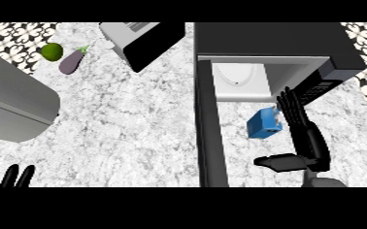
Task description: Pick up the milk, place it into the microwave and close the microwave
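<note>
Setting: a white marbled counter [129,121] is seen from steeply above, with patterned tile at the far corners.
Microwave: a dark microwave [287,41] stands at the far right; its pale cavity is exposed, with a round white plate [240,75] inside.
Door: the door [210,126] is swung fully open and seen edge-on, as a dark bar running from the cavity's left side toward the viewer.
Milk: a blue milk [261,125] carton is seen just in front of the cavity mouth, right of the door, tilted; it is not yet inside.
Right hand: the right hand [308,140] is beside the carton on its right, fingers long and fairly straight along it toward the cavity, thumb stretched out below it. The carton is not yet clasped; whether it is lifted cannot be told.
Left hand: the left hand [17,175] is resting at the lower left edge, fingers straight and up.
Other things: a lime [52,51] and an eggplant [72,61] lie far left; a toaster [140,41] stands at the back; a grey, rounded appliance or container shows at left.
Progress: the carton is still outside, before the microwave, the right hand reaching to grasp it. Grasping it, placing it inside, withdrawing the hand and closing the door are judged still to be done.
</note>
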Robot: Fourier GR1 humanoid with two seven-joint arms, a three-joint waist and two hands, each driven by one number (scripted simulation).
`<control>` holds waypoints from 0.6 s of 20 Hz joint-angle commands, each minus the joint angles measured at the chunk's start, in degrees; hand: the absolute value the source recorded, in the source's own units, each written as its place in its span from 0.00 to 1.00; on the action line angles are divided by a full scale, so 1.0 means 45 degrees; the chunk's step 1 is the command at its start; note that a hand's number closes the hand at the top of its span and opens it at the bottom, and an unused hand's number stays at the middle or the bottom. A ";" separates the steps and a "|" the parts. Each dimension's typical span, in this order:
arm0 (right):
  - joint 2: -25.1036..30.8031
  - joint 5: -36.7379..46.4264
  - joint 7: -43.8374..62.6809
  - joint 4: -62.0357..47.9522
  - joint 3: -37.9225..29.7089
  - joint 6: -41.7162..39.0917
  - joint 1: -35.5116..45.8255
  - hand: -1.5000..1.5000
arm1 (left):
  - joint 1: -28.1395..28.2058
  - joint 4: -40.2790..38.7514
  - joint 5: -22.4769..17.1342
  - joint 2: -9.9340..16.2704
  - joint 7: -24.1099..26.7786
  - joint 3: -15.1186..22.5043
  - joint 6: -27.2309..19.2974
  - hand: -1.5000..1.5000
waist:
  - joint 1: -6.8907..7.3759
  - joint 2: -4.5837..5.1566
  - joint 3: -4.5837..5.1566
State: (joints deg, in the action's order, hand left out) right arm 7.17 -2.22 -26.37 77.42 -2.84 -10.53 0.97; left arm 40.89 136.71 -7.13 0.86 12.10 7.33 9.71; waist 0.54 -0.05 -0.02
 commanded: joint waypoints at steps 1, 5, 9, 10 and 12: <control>-0.0070 0.0530 -0.1150 -0.2149 -0.0335 0.0394 0.1444 0.00 | 0.0400 -0.0761 -0.0656 0.0345 0.0886 -0.0914 0.0732 0.00 | 0.0090 0.0008 0.0004; -0.0122 0.0627 -0.2053 -0.3340 -0.0427 0.0227 0.1565 0.00 | -0.0427 -0.0548 0.0160 -0.0179 0.0077 -0.0150 -0.0137 0.00 | -0.0002 0.0017 0.0000; 0.0506 0.0526 -0.1942 -0.4078 -0.1223 0.0532 0.2026 0.00 | 0.0680 -0.0260 -0.0467 0.0172 0.0791 -0.0561 0.0601 0.00 | 0.0059 0.0000 0.0004; 0.0061 0.0981 -0.2616 -0.4729 -0.1033 0.1148 0.2031 0.00 | 0.0508 0.0126 0.0597 -0.0179 0.0188 0.0887 -0.0281 0.00 | 0.0042 0.0013 -0.0004; 0.0334 0.1403 -0.3359 -0.5976 -0.1295 0.1623 0.2178 0.00 | 0.0624 -0.0103 -0.0444 0.0185 0.0534 -0.0471 0.0472 0.00 | 0.0108 0.0023 -0.0004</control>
State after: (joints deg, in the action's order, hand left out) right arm 7.83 1.87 -37.26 58.17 -6.87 -6.40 8.90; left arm 41.99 135.74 -8.25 1.22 13.62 6.16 10.63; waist 0.73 0.01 -0.02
